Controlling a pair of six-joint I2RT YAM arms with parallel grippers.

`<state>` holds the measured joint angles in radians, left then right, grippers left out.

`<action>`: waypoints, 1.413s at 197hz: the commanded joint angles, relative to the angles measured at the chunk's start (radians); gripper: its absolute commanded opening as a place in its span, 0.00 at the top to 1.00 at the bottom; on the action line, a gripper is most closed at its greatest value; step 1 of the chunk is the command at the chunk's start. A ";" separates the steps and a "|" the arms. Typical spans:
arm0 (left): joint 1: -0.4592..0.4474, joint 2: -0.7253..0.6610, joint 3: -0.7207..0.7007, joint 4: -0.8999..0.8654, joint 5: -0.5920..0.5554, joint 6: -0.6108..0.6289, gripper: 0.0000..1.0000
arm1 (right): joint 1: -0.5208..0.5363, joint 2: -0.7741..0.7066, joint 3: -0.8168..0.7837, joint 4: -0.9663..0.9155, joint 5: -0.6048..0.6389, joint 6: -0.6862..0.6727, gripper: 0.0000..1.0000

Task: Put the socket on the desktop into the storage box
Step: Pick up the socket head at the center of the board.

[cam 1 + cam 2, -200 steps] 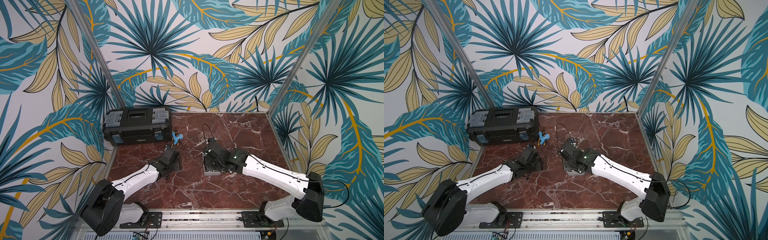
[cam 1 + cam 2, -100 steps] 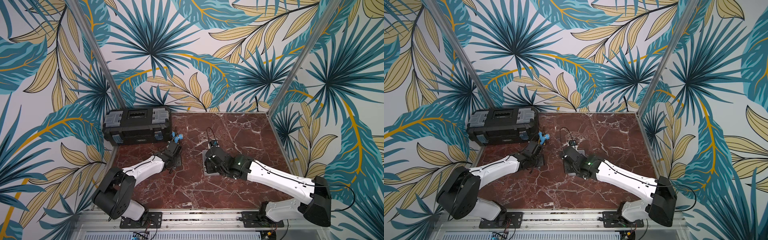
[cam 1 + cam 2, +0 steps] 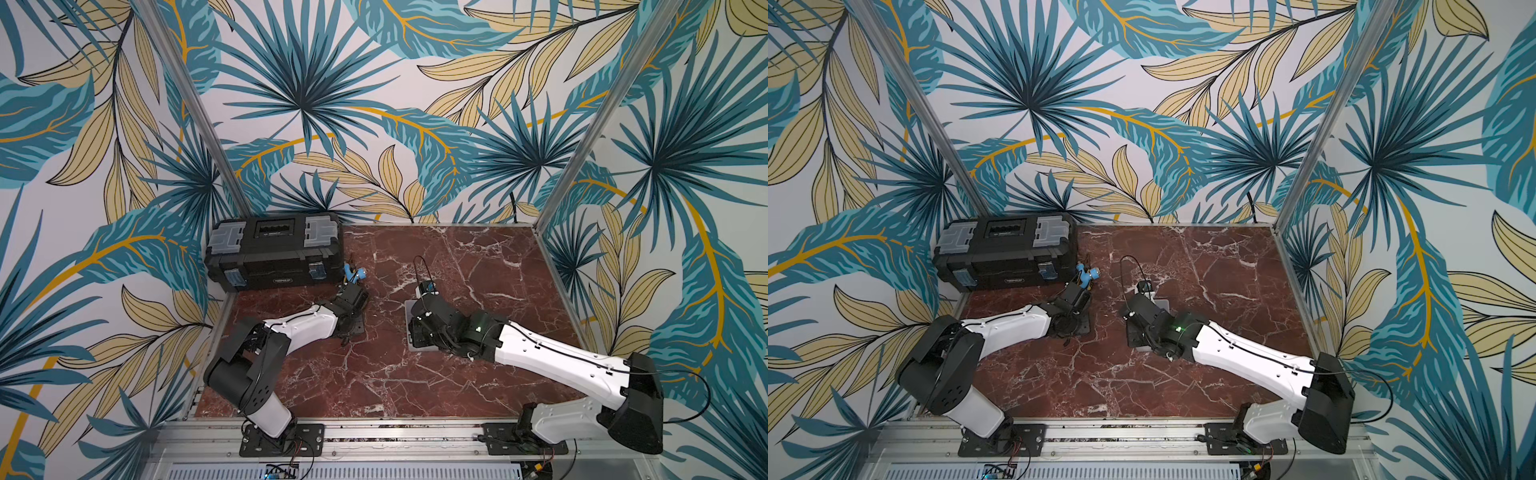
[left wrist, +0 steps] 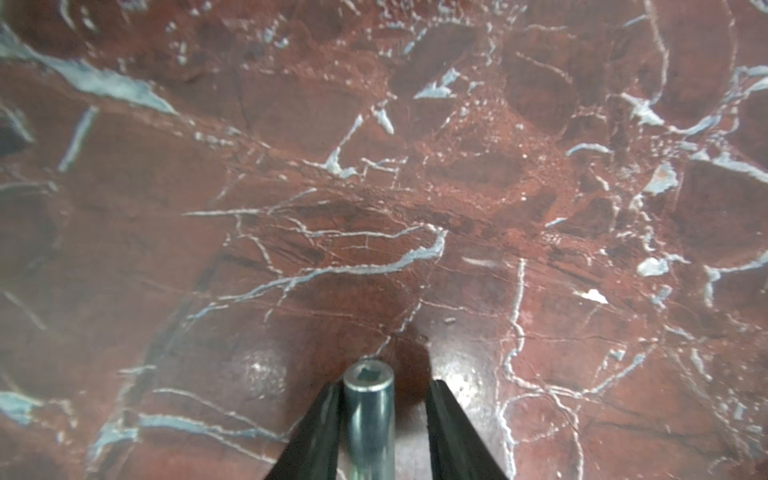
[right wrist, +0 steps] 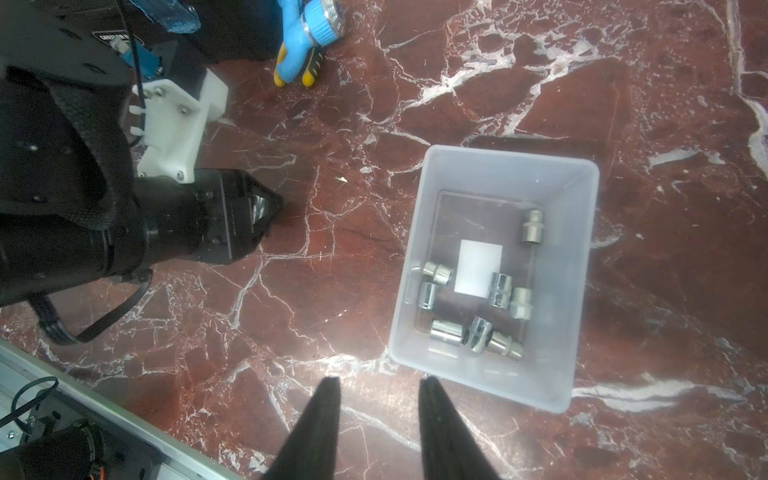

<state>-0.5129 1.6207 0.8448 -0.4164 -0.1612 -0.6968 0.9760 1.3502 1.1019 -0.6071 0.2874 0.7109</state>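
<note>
Desktop (image 3: 478, 257) of dark red-brown marble pattern, veined white, lies under two white-and-black arms. The right arm (image 3: 552, 353) stretches low and diagonally from the near rail to the middle, its wrist above the storage box. The left arm (image 3: 303, 326) folds sharply at the elbow and reaches toward the one black toolbox (image 3: 274, 253) with grey latches.

The one storage box (image 5: 582, 270) is rectangular, translucent grey-white plastic. It has a white label (image 5: 478, 268) on its floor and, by my count, eight shiny steel sockets (image 5: 498, 289) around that. One blue-and-yellow tool (image 5: 311, 25) lies by the toolbox.

The right gripper (image 5: 380, 380) hangs just beside the box's rim, jaws apart and empty. The left gripper (image 4: 384, 384) brackets the socket (image 4: 368, 419), a smooth steel cylinder well apart from the box. One finger touches it; the other shows a gap.
</note>
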 commanded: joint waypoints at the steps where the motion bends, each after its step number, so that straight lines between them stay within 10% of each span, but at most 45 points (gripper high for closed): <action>1: 0.008 0.038 0.023 -0.018 -0.012 -0.010 0.68 | 0.005 -0.016 -0.022 0.003 0.009 0.013 0.64; 67: 0.011 0.053 0.001 0.034 0.020 -0.023 1.00 | 0.005 -0.002 -0.025 0.027 -0.008 0.019 0.64; 170: -0.014 -0.373 -0.234 0.777 0.591 -0.418 1.00 | 0.007 -0.036 -0.133 0.356 -0.218 0.021 0.47; 279: -0.083 -0.544 -0.259 0.753 0.606 -0.410 1.00 | 0.003 -0.069 -0.096 0.404 -0.101 0.017 0.48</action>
<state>-0.5934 1.1088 0.6048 0.3386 0.4309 -1.1267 0.9779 1.2888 0.9733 -0.2070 0.1375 0.7330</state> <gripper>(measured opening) 0.190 0.537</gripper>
